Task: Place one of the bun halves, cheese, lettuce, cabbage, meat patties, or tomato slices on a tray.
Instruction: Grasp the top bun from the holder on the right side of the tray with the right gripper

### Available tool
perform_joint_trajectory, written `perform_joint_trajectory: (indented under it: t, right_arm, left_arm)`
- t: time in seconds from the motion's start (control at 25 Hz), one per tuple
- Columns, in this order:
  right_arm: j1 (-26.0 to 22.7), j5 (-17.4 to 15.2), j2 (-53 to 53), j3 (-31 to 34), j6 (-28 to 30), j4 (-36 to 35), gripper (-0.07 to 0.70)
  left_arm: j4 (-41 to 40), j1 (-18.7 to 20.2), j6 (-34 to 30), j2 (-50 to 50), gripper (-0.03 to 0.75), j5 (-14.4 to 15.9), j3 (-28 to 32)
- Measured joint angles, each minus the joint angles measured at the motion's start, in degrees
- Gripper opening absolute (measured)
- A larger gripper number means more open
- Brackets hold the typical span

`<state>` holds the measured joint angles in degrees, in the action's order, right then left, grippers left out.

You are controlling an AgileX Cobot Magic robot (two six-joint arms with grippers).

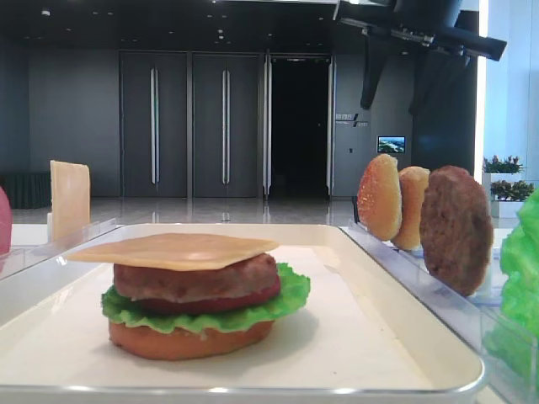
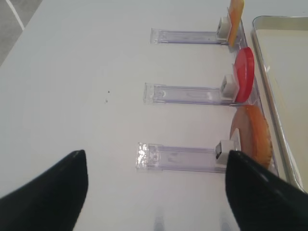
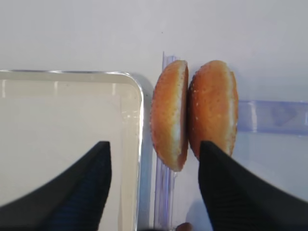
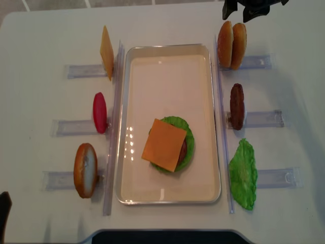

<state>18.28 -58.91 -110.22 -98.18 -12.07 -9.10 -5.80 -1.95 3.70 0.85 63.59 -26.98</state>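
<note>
Right gripper (image 3: 153, 187) hovering above the two bun halves (image 3: 195, 113), jaws spread and pinching nothing, both dark fingers off the tray, at the buns' far end. Buns standing on edge, touching, in a clear rack (image 3: 272, 117) just off the tray (image 4: 203, 152) at its 1 o'clock corner in the realsense view. On the tray, toward 6 o'clock, a stack: bun base (image 1: 189, 338), lettuce (image 1: 202, 316), tomato slice (image 1: 210, 303), meat patty (image 1: 198, 278), cheese (image 4: 164, 145) on top. At 3 o'clock of the tray, a spare patty (image 4: 236, 105) upright; at 4 o'clock, a loose lettuce leaf (image 4: 244, 174). Left gripper (image 2: 156, 190) spread wide, gripping nothing, above the table.
</note>
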Motion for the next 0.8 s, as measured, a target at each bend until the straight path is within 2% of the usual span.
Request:
perform_joint_trajectory:
  t: [0.28, 0.48, 0.8]
  right_arm:
    - [0.0, 1.9, -1.8, 0.0, 0.8, -0.6, 0.471]
    - [0.0, 2.1, -2.4, 0.0, 0.8, -0.6, 0.526]
    - [0.0, 1.7, -5.3, 0.0, 1.2, -2.2, 0.543]
  left_arm:
    - [0.0, 0.0, 0.0, 0.0, 0.692, 0.0, 0.0]
    - [0.0, 0.0, 0.0, 0.0, 0.692, 0.0, 0.0]
    - [0.0, 0.0, 0.0, 0.0, 0.692, 0.0, 0.0]
